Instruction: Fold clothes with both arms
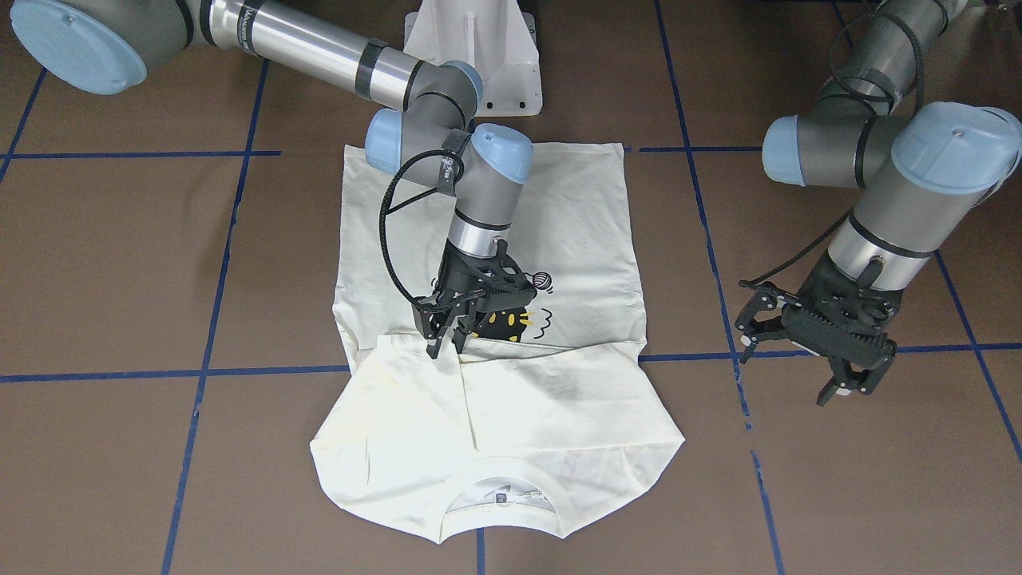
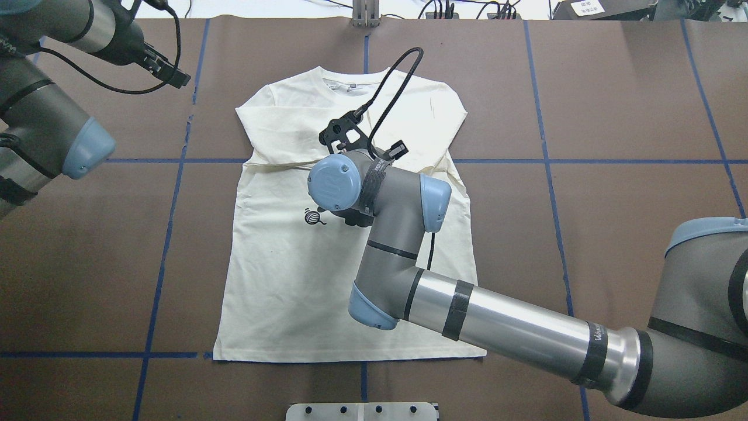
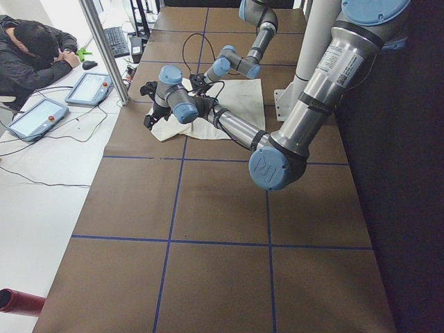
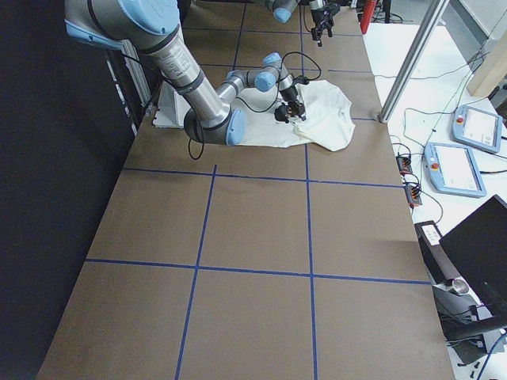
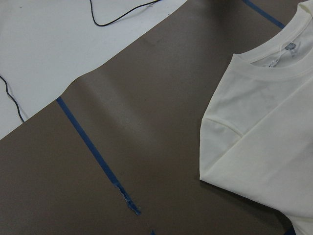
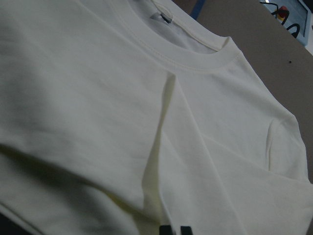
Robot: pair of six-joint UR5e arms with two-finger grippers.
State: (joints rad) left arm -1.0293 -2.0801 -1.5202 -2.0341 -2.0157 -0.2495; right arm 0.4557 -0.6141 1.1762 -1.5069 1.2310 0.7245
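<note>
The cream-white shirt [image 1: 495,431] lies flat on the brown table [image 1: 120,255], collar away from the robot. Both sleeves are folded in across the chest, so only part of the black cat print [image 1: 511,321] shows. My right gripper [image 1: 447,347] points down at the folded sleeve's cuff edge, its fingers almost together and closing on the cloth. In the overhead view its wrist hides the fingers above the shirt [image 2: 280,280]. My left gripper [image 1: 786,374] hangs open with nothing in it over bare table beside the shirt, also visible as the left gripper [image 2: 172,73]. The left wrist view shows the shirt's shoulder [image 5: 264,127].
Blue tape lines [image 1: 215,287] grid the table. The white pedestal base [image 1: 479,48] stands at the hem side. A person [image 3: 35,48] sits at a side desk with tablets, behind a metal post [image 3: 104,48]. Control pendants [image 4: 451,166] lie off the other end.
</note>
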